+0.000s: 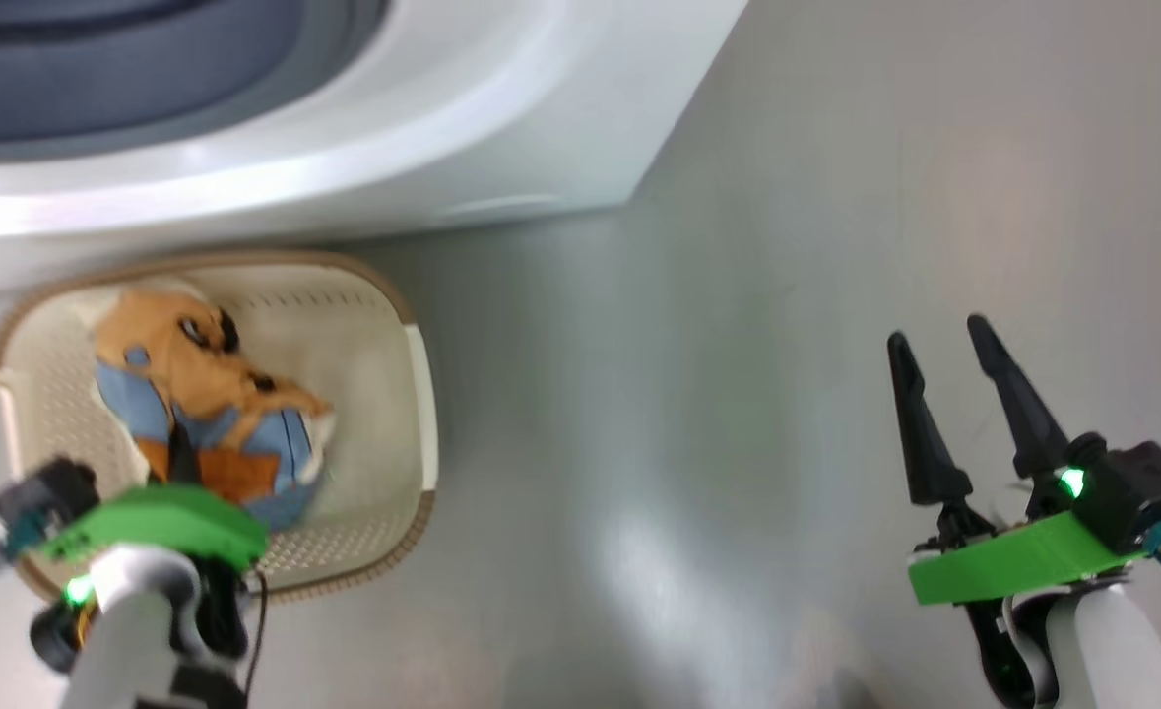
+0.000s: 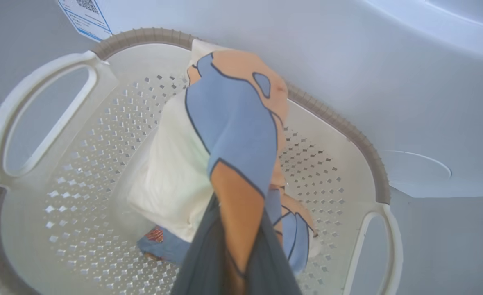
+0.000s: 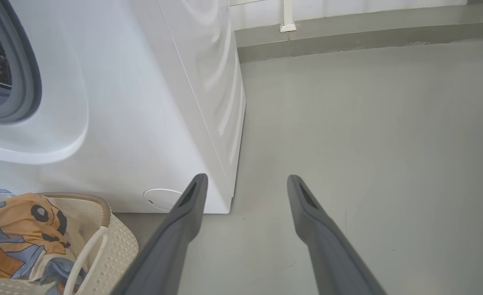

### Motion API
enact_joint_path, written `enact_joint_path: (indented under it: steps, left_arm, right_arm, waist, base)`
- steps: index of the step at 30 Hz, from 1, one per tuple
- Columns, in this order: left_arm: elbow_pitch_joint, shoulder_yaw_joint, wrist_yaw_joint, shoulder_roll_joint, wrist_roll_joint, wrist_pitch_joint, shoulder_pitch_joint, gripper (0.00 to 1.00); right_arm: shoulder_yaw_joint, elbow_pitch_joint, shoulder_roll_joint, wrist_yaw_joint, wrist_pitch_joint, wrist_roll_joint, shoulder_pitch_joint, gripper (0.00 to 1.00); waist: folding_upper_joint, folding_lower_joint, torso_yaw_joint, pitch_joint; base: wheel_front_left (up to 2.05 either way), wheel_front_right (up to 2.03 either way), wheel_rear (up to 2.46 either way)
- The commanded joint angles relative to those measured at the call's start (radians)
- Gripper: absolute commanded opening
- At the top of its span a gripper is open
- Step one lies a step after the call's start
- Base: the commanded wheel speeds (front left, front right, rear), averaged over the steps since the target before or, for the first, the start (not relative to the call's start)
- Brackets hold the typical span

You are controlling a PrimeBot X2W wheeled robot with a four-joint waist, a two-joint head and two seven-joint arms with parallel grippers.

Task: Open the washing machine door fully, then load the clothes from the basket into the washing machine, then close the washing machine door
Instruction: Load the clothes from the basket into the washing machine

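The left gripper's (image 2: pixel 238 223) two long dark fingers are pinched tight on a fold of the light-blue and orange cartoon-print clothes (image 2: pixel 233 135), and the cloth runs lengthwise away from the fingertips. It trails past a cream panel down towards the floor of the small cream perforated plastic basket (image 2: pixel 81 184) with its brown woven-look rim. From the head view, the left gripper (image 1: pixel 183 455) dips into the near end of the basket (image 1: pixel 373 394). The bundle (image 1: pixel 206 394) is heaped towards the basket's left half, and whether its lower end has cleared the bottom cannot be told. Just beyond the far rim rises the big white boxy washing machine (image 1: pixel 442 128), the basket set close against its foot. Whether the two touch is not clear. The machine's blue-grey rubber gasket (image 1: pixel 97 89) sits higher up and farther forward, almost straight ahead of the pinching fingers. The coming move looks like a lift up and forward over the rim into that mouth, and the dangling tail of cloth could catch on the rim. The left arm is plainly the nearer one. The right gripper (image 1: pixel 937 332) hangs well apart over the bare grey floor (image 1: pixel 738 394), its fingers spread wide and holding nothing, pointing past the machine's right-hand corner (image 3: pixel 229 196).
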Motion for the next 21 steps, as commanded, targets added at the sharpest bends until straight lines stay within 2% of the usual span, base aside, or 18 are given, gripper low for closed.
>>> enact_joint_path:
  steps: [1, 6, 11, 21]
  left_arm:
    - [-0.034, 0.034, -0.003, 0.024, 0.017, -0.013, 0.066, 0.00]
    - [-0.166, 0.061, -0.012, 0.002, 0.066, -0.013, 0.226, 0.00]
    - [-0.268, 0.025, -0.014, 0.000, 0.028, -0.013, 0.340, 0.00]
    - [-0.613, -0.085, 0.062, 0.000, 0.059, -0.013, 0.580, 0.00]
  right_arm:
    - [0.026, -0.012, 0.001, 0.002, -0.005, 0.012, 0.040, 1.00]
    - [0.028, 0.013, 0.010, 0.002, -0.005, 0.019, 0.093, 1.00]
    - [0.027, 0.028, 0.017, 0.002, -0.005, 0.019, 0.140, 1.00]
    - [0.015, 0.032, 0.022, 0.002, -0.005, 0.013, 0.225, 1.00]
  waist:
    - [0.0000, 0.0000, 0.037, -0.143]
    - [0.0000, 0.0000, 0.049, -0.280]
    - [0.0000, 0.0000, 0.057, -0.373]
    - [0.0000, 0.0000, 0.075, -0.513]
  base:
    - [0.00, 0.00, 0.00]
    - [0.00, 0.00, 0.00]
    - [0.00, 0.00, 0.00]
    - [0.00, 0.00, 0.00]
